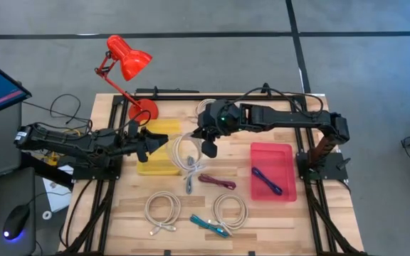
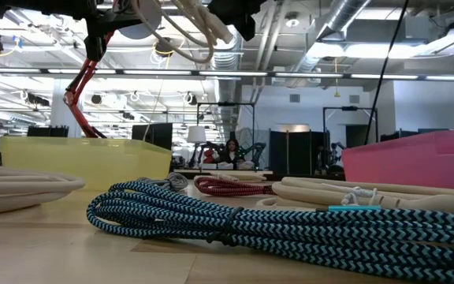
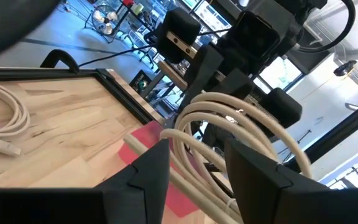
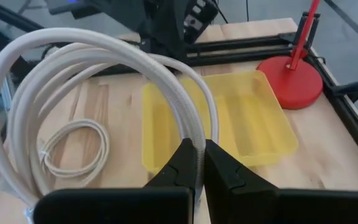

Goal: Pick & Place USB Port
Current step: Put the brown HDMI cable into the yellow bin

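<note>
A coiled white USB cable (image 1: 184, 153) hangs in the air between my two grippers, beside the yellow tray (image 1: 159, 153). My right gripper (image 1: 208, 148) reaches in from the table's right and is shut on the coil. My left gripper (image 1: 155, 142) comes from the left over the yellow tray and is open. In the left wrist view the white cable's loops (image 3: 229, 124) stand between and just beyond its fingertips (image 3: 160, 155); I cannot tell whether they touch. The cable's tail with its white plug (image 1: 189, 185) hangs down toward the table. The low view shows the white cable (image 2: 195, 20) high above the tabletop. My right gripper pinches one strand of the white cable's coil (image 4: 188, 134) between its two fingers (image 4: 225, 168), coming from above. The other loops (image 4: 55, 74) bulge out beside the fingers. The coil is lifted off the table, and its tail hangs below.
A pink tray (image 1: 272, 171) holds a purple-blue cable (image 1: 267, 180). On the table lie a dark red cable (image 1: 217, 182), three white coils (image 1: 164, 211) (image 1: 230, 211) and a teal-black cable (image 1: 208, 225). A red lamp (image 1: 128, 67) stands at the far edge.
</note>
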You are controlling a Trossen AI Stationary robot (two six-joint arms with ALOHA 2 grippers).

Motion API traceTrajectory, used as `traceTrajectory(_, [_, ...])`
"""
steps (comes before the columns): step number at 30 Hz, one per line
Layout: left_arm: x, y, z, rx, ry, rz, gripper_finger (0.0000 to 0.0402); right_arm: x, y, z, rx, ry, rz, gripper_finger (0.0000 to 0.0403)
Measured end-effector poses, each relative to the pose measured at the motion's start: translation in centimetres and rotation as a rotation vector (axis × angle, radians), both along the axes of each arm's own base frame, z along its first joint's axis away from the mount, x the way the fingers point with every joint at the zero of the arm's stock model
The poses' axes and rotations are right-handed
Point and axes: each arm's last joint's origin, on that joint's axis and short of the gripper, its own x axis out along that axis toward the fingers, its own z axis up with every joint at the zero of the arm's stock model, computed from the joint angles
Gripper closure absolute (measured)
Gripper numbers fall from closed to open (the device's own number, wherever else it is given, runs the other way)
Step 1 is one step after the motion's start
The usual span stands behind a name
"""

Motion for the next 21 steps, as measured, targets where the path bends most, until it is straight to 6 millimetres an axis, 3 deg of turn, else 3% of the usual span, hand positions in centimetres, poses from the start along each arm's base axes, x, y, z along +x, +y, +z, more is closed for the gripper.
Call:
traceTrajectory(10, [0.0, 0.0, 0.0, -0.004, -0.001, 0.001, 0.0248, -1.3, -0.3, 2.3, -0.022, -0.088, -0.015, 0.0403])
traceTrajectory(21, [0.0, 0.0, 0.3, -0.042, -0.043, -0.017, 0.0248, -0.1, -0.2, 1.4, -0.046, -0.102, -0.024, 0.0403])
